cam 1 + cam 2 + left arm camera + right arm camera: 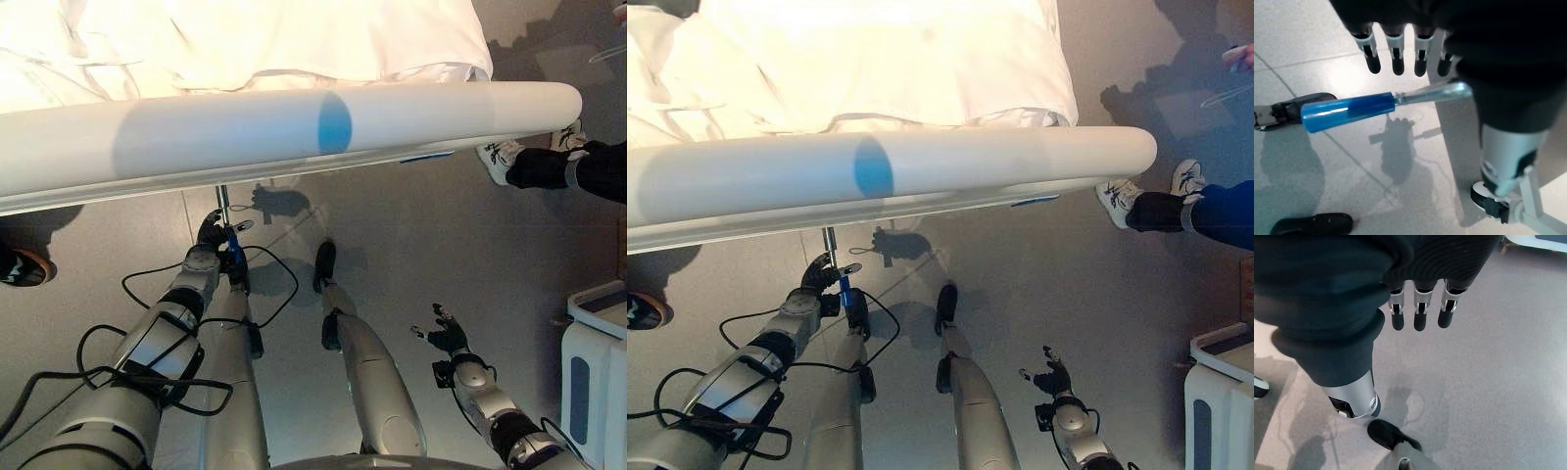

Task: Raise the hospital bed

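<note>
The hospital bed's white footboard rail (294, 132) runs across the view, with white sheets (245, 39) behind it. Below the rail a metal crank shaft (1435, 93) ends in a blue grip (1347, 111), also visible low by the floor (235, 257). My left hand (209, 233) hovers right beside the grip. Its fingers (1397, 54) are straight and stand just off the blue grip, not curled round it. My right hand (449, 338) hangs low at my right side above the floor, its fingers (1420, 313) straight and holding nothing.
A person in white sneakers (502, 157) and dark trousers stands at the bed's right end. Another shoe (24, 266) shows at the far left. A white cabinet (598, 362) sits at the right edge. A bed caster (1493, 200) rests on the grey tiled floor.
</note>
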